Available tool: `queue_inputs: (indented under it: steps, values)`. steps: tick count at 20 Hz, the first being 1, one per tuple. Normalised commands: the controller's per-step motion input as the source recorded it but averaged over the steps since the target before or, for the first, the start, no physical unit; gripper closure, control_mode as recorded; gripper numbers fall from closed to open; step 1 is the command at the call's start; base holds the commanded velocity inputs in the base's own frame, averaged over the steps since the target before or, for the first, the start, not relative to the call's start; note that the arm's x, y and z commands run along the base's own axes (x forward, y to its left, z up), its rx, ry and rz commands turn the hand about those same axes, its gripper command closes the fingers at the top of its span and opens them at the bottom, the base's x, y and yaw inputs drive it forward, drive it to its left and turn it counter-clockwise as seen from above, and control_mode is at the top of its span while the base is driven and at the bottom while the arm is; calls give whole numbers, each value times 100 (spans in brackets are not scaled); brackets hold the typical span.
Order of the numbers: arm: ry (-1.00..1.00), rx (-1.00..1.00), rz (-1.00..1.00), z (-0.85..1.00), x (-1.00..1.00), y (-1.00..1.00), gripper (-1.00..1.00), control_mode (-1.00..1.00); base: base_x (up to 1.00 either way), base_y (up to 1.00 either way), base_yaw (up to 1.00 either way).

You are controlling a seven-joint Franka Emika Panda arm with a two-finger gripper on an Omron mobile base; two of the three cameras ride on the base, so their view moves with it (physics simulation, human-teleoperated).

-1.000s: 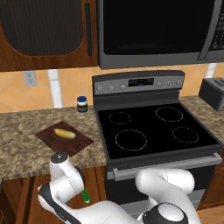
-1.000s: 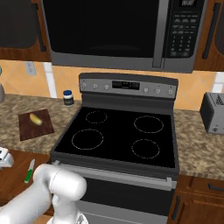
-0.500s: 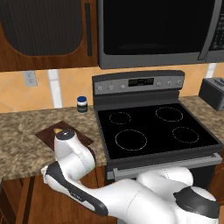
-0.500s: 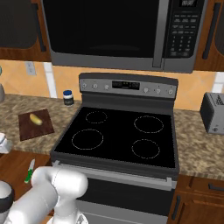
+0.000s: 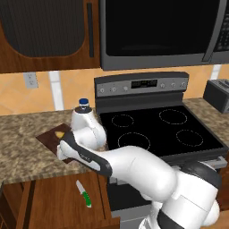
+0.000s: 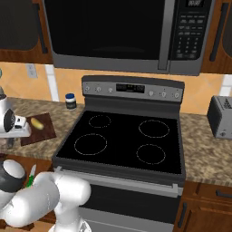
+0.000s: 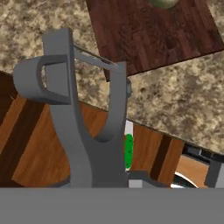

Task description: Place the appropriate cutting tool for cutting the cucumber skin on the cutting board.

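Carrying the peeler (image 7: 78, 109) was the step in hand: the gripper (image 7: 127, 183) was closed on the grey tool's handle at the bottom of the hand view, its forked head and blade standing up close to the camera. Beyond it lay the speckled granite counter (image 7: 183, 96) and the near end of the dark wooden cutting board (image 7: 148, 35), with the cucumber (image 7: 164, 2) barely showing at the top edge. In the left base view the arm reached over the counter's front edge beside the board (image 5: 47, 136), where the yellowish cucumber (image 5: 59, 133) rested. The green-handled knife (image 5: 83, 193) lay lower down on a wooden surface, well apart from the board. Judging by this, the transport was well along; the next move called for advancing over the board, lowering onto bare wood clear of the cucumber, then releasing.
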Motion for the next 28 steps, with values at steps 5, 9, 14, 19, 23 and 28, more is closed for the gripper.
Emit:
queue_inputs:
  steps: [5, 9, 14, 19, 23, 28]
  values:
    - [2, -4, 28, 0, 99, 13, 100, -100, 0, 0, 0]
    - [0, -9, 25, -12, 70, 48, 100, -100, 0, 0, 0]
    - [0, -11, 19, -7, 45, 38, 100, -100, 0, 0, 0]
    - [0, -10, 12, -12, 46, 4, 100, -100, 0, 0, 0]
    - [0, -5, 5, -21, 40, 3, 100, -100, 0, 0, 0]
    - [1, -1, 1, -36, 18, 20, 100, -100, 0, 0, 0]
